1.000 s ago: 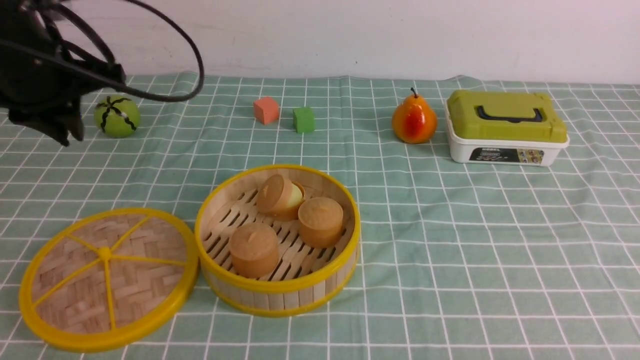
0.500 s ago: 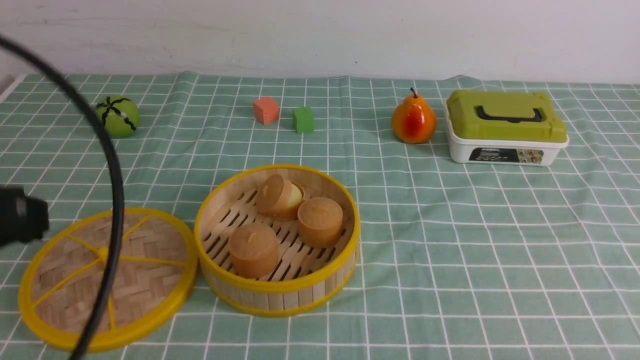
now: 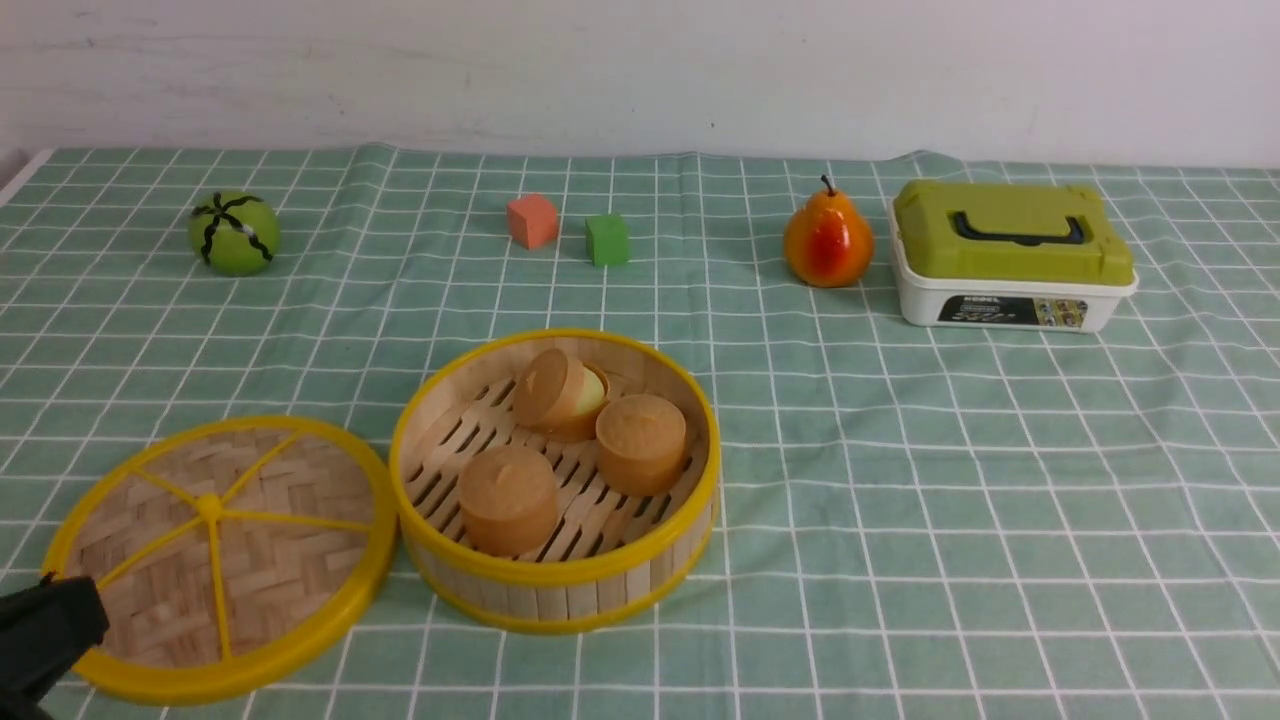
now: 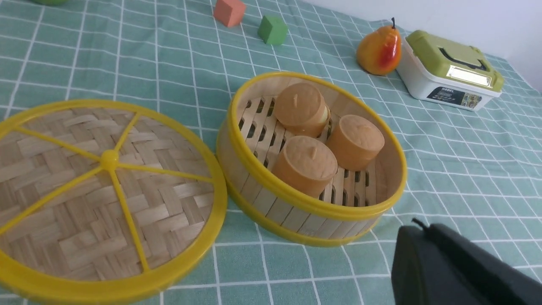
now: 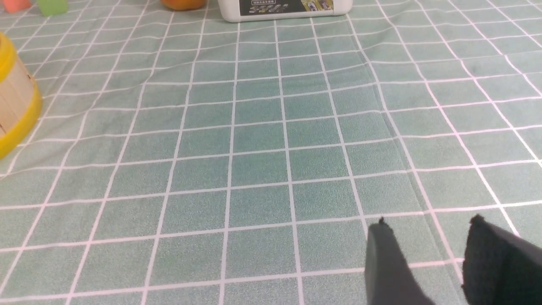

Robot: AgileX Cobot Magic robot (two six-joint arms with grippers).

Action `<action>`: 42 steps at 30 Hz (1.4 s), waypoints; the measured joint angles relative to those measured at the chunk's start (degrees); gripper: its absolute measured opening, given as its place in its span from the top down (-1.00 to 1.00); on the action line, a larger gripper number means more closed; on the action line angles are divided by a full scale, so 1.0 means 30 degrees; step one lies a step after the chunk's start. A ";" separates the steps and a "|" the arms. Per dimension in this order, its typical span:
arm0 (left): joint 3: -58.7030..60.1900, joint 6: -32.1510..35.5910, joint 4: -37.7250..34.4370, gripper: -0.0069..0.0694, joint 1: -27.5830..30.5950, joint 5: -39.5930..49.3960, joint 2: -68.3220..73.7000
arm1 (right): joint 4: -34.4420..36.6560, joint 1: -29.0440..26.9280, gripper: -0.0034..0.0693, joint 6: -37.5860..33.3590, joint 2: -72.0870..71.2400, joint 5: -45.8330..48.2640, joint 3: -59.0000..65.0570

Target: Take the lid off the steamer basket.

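Since the lid (image 3: 215, 555) lies flat on the surface (image 3: 930, 520) just beside the steamer basket (image 3: 560, 590), on the basket's left with the two yellow rims touching or very nearly so, the task looks done. The basket stands open and nothing covers it. By my judgement nothing is left but to keep the arms clear.

The left claw (image 4: 419, 237) is closed, its jaws pressed together with nothing between them. It sits on the near side of the basket and lid, touching neither as far as the left wrist view shows. The right claw (image 5: 428, 231) stands parted over bare cloth, well apart from the basket, and grips nothing.

The lid is a wide, shallow disc of bamboo woven in a herringbone pattern, framed by a thick yellow rim. Five thin yellow spokes run out from a small yellow knob at its centre. It rests level and looks undamaged. The basket has a pale slat wall, yellow rings at top and bottom, and a slatted floor carrying three brown bun-shaped pieces (image 3: 640, 440), one tipped on its side.
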 joint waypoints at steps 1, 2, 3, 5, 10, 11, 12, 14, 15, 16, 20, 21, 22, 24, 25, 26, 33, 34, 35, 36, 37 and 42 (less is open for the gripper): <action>0.0049 0.0000 -0.0048 0.85 0.0000 0.0077 0.0000 | 0.0000 0.0000 0.24 0.0000 0.0000 0.0000 0.0000; 0.0049 0.0000 -0.0050 0.85 0.0000 0.0154 0.0000 | 0.0000 0.0000 0.24 0.0000 0.0000 0.0000 0.0000; 0.0049 0.0000 -0.0050 0.85 0.0000 0.0154 0.0000 | 0.0000 0.0000 0.24 0.0000 0.0000 0.0000 0.0000; 0.0049 0.0000 -0.0089 0.85 0.0000 0.0412 -0.0016 | 0.0000 0.0000 0.24 0.0000 0.0000 0.0000 0.0000; 0.0049 0.0000 -0.0109 0.85 0.0000 0.0472 -0.0016 | 0.0000 0.0000 0.24 0.0000 0.0000 0.0000 0.0000; 0.0049 0.0000 -0.0109 0.85 0.0000 0.0472 -0.0016 | 0.0000 0.0000 0.24 0.0000 0.0000 0.0000 0.0000; 0.0049 0.0000 -0.0128 0.85 0.0000 0.0472 -0.0016 | 0.0000 0.0000 0.24 0.0000 0.0000 0.0000 0.0000; 0.0049 0.0000 -0.0128 0.85 0.0000 0.0472 -0.0016 | 0.0000 0.0000 0.24 0.0000 0.0000 0.0000 0.0000; 0.0049 0.0000 -0.0128 0.85 0.0000 0.0472 -0.0016 | 0.0000 0.0000 0.24 0.0000 0.0000 0.0000 0.0000; 0.0049 0.0000 -0.0111 0.85 0.0000 0.0472 -0.0016 | 0.0000 0.0000 0.24 0.0000 0.0000 0.0000 0.0000; 0.0049 0.0000 -0.0067 0.85 0.0000 0.0454 -0.0016 | 0.0000 0.0000 0.24 0.0000 0.0000 0.0000 0.0000; 0.0049 0.0000 -0.0067 0.85 0.0000 0.0420 -0.0016 | 0.0000 0.0000 0.24 0.0000 0.0000 0.0000 0.0000; 0.0049 0.0000 -0.0012 0.85 0.0000 0.0285 -0.0039 | 0.0000 0.0000 0.24 0.0000 0.0000 0.0000 0.0000; 0.0128 0.0000 0.0297 0.85 0.0000 -0.0017 -0.0180 | 0.0000 0.0000 0.24 0.0000 0.0000 0.0000 0.0000; 0.0241 0.0000 0.0620 0.84 0.0000 -0.0268 -0.0376 | 0.0000 0.0000 0.24 0.0000 0.0000 0.0000 0.0000; 0.0452 -0.0017 0.1025 0.84 0.0000 -0.0501 -0.0634 | 0.0000 0.0000 0.24 0.0000 0.0000 0.0000 0.0000; 0.4528 -0.4272 0.4756 0.82 0.0000 -0.3674 -0.3503 | 0.0000 0.0000 0.24 0.0000 0.0000 0.0000 0.0000; 0.4698 -0.4704 0.4883 0.82 0.0000 -0.3813 -0.3601 | 0.0000 0.0000 0.24 0.0000 0.0000 0.0000 0.0000; 0.6222 -0.6400 0.6073 0.82 0.0000 -0.5162 -0.4437 | 0.0000 0.0000 0.24 0.0000 0.0000 0.0000 0.0000; 0.6887 -0.7197 0.6639 0.82 0.0000 -0.5725 -0.4799 | 0.0000 0.0000 0.24 0.0000 0.0000 0.0000 0.0000; 0.7517 -0.8091 0.7199 0.82 0.0000 -0.6316 -0.5247 | 0.0000 0.0000 0.24 0.0000 0.0000 0.0000 0.0000; 0.8850 -1.0459 0.9352 0.82 0.0000 -0.5488 -0.6601 | 0.0000 0.0000 0.24 0.0000 0.0000 0.0000 0.0000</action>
